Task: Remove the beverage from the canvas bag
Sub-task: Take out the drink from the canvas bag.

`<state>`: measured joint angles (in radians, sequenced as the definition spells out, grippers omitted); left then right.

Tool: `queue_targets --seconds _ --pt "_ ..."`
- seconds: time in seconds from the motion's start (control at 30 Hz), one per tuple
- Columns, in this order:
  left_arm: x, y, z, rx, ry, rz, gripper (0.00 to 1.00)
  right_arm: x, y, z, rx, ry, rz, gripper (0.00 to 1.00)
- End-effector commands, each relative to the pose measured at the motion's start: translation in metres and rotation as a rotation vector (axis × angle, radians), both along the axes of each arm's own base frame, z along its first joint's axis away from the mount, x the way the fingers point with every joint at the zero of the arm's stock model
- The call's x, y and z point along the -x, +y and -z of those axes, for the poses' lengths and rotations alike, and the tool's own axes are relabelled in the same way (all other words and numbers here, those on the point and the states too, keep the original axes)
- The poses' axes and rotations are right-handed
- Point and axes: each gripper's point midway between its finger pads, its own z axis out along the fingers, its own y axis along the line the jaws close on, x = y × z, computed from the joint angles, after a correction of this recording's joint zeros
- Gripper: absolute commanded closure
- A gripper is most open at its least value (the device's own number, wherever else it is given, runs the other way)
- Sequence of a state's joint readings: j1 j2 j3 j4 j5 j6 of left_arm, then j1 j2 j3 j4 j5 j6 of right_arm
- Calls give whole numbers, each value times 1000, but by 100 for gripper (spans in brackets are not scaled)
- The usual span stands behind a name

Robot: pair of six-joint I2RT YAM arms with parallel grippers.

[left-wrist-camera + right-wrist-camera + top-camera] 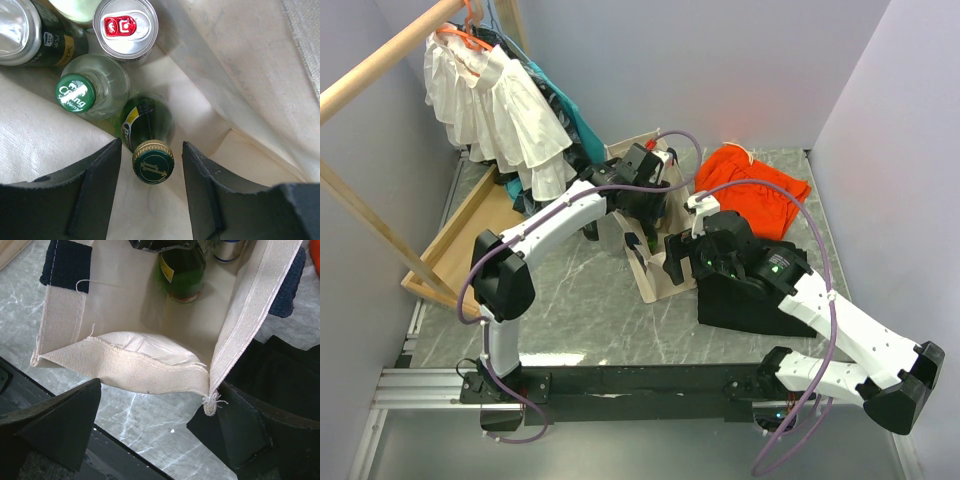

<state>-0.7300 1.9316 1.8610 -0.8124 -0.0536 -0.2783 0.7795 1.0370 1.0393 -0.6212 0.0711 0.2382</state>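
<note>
The beige canvas bag stands open at mid-table. My left gripper is down inside it. In the left wrist view, the left gripper is open, its jaws on either side of the gold-rimmed cap of a dark green bottle, not touching it. Beside it stand a clear bottle with a green cap and a silver can with a red tab. My right gripper is open at the bag's near rim; the rim's corner seam hangs by its right finger. The green bottle shows inside.
An orange cloth bundle lies behind right of the bag. A black cloth sits under my right arm. White garments hang on a wooden rack at back left, above a wooden tray. Another can stands in the bag.
</note>
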Motion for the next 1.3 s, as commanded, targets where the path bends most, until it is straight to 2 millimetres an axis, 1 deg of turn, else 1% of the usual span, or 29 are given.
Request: queue_targets --seconds 0.0,0.1,0.23,0.37,0.4,0.43,0.47,0.53,0.6,0.73,0.8,0.9,0.97,1.0,1.03,1.17,1.27 --pt "-2 -6 -13 29 -23 9 43 6 -2 15 38 38 -3 0" --pt "-2 -5 -13 28 -23 7 44 6 -2 15 36 40 -2 0" --pt "-2 -6 -14 23 -24 8 49 6 -2 15 36 40 -3 0" --pt "-2 -7 -13 21 -17 11 51 6 -2 16 40 40 -3 0" --pt "-2 -7 -13 22 -18 11 52 5 -2 17 41 40 -2 0" --pt "-2 -7 -13 22 -20 14 57 5 -2 17 42 41 -2 0" --pt "-2 -7 -12 19 -17 13 59 6 -2 16 41 40 -2 0" --pt "-3 -7 -13 18 -20 9 57 6 -2 17 41 41 -4 0" --pt "-2 -7 -10 16 -13 12 58 5 -2 16 42 37 -3 0" --pt "-2 -7 -9 14 -13 12 67 5 -3 16 43 38 0 0" --pt "-2 -7 -8 11 -10 14 70 5 -3 17 43 38 0 0" --pt "-1 -7 -9 15 -10 17 77 5 -2 17 42 39 -1 0" --pt "-1 -7 -10 17 -10 17 83 6 -2 16 40 39 0 0" --pt "-1 -8 -8 16 -7 19 87 5 -3 16 40 39 2 0" --pt "-1 -9 -7 16 -2 20 99 6 -2 16 40 39 -1 0" --pt "-1 -11 -7 14 8 26 99 6 -3 16 41 39 2 0" --pt "-2 -15 -20 47 -16 31 99 5 -4 15 40 36 8 0"
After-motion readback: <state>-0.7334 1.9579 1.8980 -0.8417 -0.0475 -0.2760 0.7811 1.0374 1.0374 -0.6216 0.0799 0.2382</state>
